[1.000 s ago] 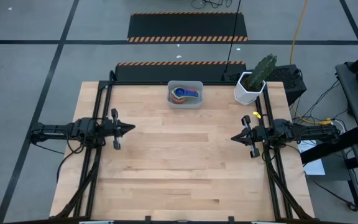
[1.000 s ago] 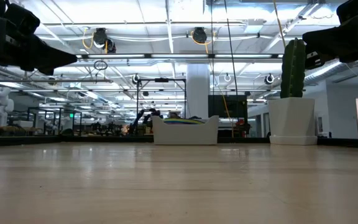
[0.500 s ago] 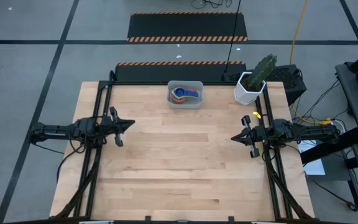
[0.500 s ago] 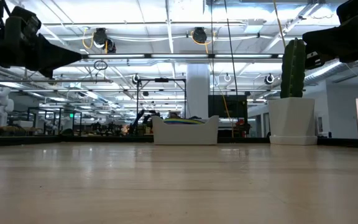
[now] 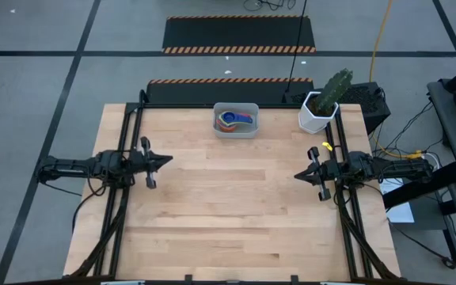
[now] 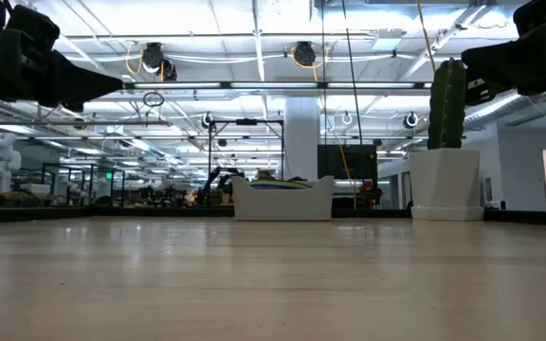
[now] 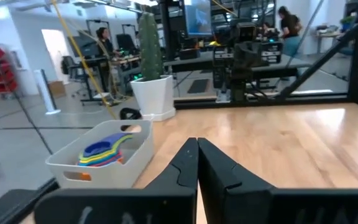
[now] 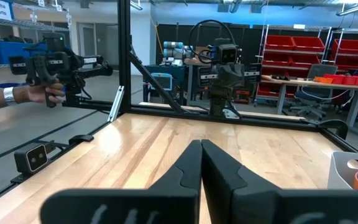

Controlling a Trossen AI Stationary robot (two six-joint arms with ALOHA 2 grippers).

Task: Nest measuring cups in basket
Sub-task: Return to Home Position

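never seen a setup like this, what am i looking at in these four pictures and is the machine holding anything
It is a robot with two dark arms at a wooden table. One picture looks straight down from above, one looks level across the tabletop, and two come from cameras on the arms' wrists.

From above, the left gripper sits at the table's left side and the right gripper at its right. Both are shut and hold nothing; each wrist picture shows its two fingers pressed together.

At the far edge stands a small white basket with colourful measuring cups stacked inside. To its right is a white pot with a cactus. The wrist pictures also catch people in the room behind the table.
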